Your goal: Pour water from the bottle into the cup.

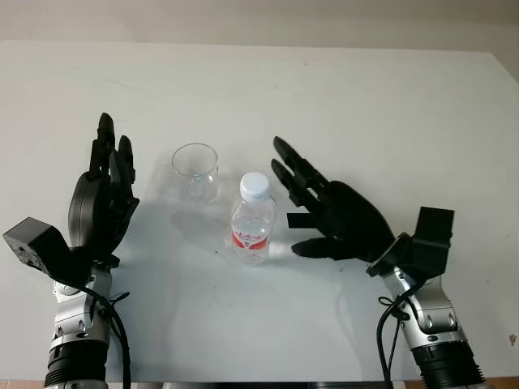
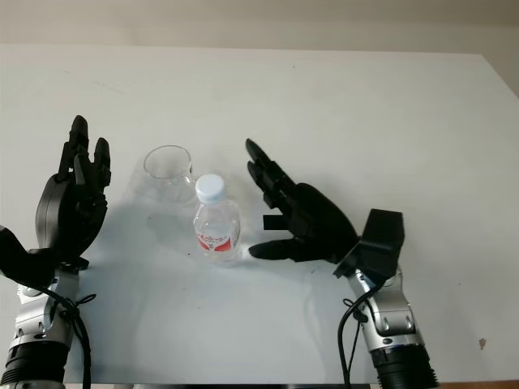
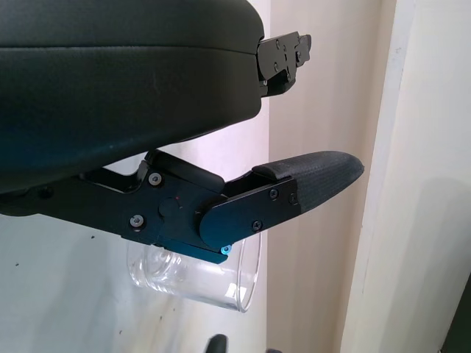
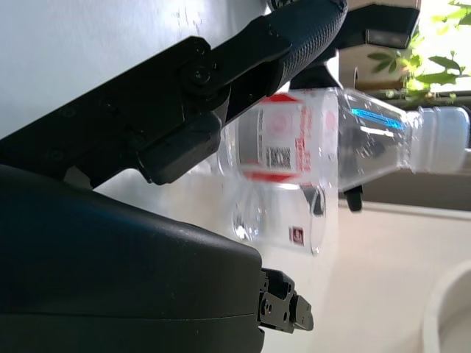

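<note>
A white worktop [image 1: 340,105] carries everything. The right robot hand [image 1: 328,212] is over the worktop just to the right of the bottle [image 1: 252,220], palm turned toward it, released and holding nothing; its thumb reaches low toward the bottle's base with a narrow gap between them. In the right wrist view a black finger [image 4: 243,55] crosses in front of the bottle's label but is not closed around it.

The left robot hand [image 1: 104,194] is raised at the left of the worktop, just left of the cup [image 1: 195,170], released and holding nothing, apart from the cup. In the left wrist view its thumb [image 3: 294,187] reaches out above the cup's rim without touching it.

The bottle is clear plastic with a red and white label and a white cap [image 1: 255,185] still on. It stands upright near the middle of the worktop, between the two hands.

The cup is clear and stands upright, mouth up, just to the left of and slightly behind the bottle, close to it but apart.
</note>
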Tool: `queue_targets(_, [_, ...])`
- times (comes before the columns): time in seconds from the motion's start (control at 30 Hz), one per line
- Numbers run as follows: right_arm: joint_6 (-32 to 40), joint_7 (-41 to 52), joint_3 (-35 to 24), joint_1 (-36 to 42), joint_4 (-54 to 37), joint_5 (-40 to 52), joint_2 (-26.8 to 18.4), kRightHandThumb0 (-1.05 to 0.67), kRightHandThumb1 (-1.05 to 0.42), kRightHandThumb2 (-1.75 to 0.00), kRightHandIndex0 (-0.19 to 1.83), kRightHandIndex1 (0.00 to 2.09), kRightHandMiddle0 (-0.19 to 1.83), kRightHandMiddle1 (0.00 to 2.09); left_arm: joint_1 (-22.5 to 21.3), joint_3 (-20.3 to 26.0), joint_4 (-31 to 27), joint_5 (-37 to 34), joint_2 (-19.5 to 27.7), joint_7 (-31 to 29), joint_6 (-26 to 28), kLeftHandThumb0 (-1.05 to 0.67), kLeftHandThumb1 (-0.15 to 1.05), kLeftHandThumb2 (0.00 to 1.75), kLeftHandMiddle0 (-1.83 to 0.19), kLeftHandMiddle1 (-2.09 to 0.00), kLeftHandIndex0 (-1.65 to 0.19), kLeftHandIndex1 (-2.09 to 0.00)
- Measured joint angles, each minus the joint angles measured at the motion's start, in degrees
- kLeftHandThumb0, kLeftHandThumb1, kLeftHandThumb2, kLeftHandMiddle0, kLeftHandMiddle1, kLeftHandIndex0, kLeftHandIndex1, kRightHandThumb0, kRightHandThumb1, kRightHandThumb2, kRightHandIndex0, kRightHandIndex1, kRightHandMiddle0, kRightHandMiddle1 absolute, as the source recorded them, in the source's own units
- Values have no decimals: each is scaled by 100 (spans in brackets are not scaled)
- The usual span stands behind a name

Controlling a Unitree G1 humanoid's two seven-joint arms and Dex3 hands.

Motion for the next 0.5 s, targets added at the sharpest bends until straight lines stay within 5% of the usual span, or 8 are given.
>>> queue_targets(0.5, [40, 309, 287, 25, 23, 12, 120, -89, -75, -5, 1, 10, 0, 11, -98, 0, 11, 27, 13, 22, -12, -69, 105, 76, 19, 0, 19, 0])
